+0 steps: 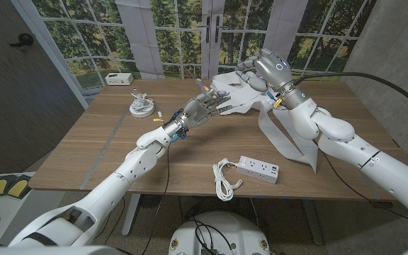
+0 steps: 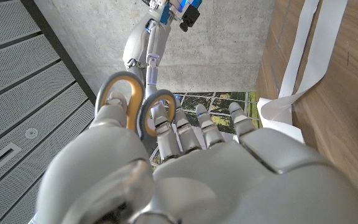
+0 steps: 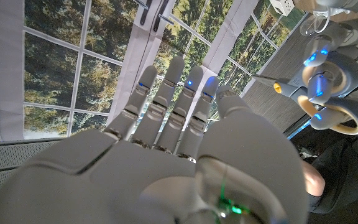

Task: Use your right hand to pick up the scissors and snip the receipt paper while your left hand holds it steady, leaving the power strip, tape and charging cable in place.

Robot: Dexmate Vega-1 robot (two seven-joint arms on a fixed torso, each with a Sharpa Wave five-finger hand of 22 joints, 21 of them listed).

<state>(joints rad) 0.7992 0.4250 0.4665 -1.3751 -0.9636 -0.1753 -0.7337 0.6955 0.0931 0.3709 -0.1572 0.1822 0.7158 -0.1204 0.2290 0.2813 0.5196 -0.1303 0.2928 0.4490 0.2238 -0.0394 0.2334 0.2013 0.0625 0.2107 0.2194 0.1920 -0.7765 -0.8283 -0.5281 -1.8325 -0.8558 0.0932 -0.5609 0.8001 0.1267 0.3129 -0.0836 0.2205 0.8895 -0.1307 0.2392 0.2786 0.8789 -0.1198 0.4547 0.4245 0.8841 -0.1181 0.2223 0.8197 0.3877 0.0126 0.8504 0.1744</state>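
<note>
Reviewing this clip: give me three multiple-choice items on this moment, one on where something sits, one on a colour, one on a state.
1. Where is the power strip?
A. Near the table's front edge, beside a white cable
B. At the table's far left corner
C. In the right hand

2. What colour lines the inside of the scissors' handle loops?
A. Red
B. Yellow
C. Green

3. Which hand holds the scissors?
A. The right hand
B. Neither; they lie on the table
C. The left hand

Answers:
1 A: the head view shows the power strip close to the near edge of the table, next to the coiled white cable.
2 B: the left wrist view shows grey loops on the scissors with yellow inside.
3 C: the fingers of the left hand pass through the loops.
</note>
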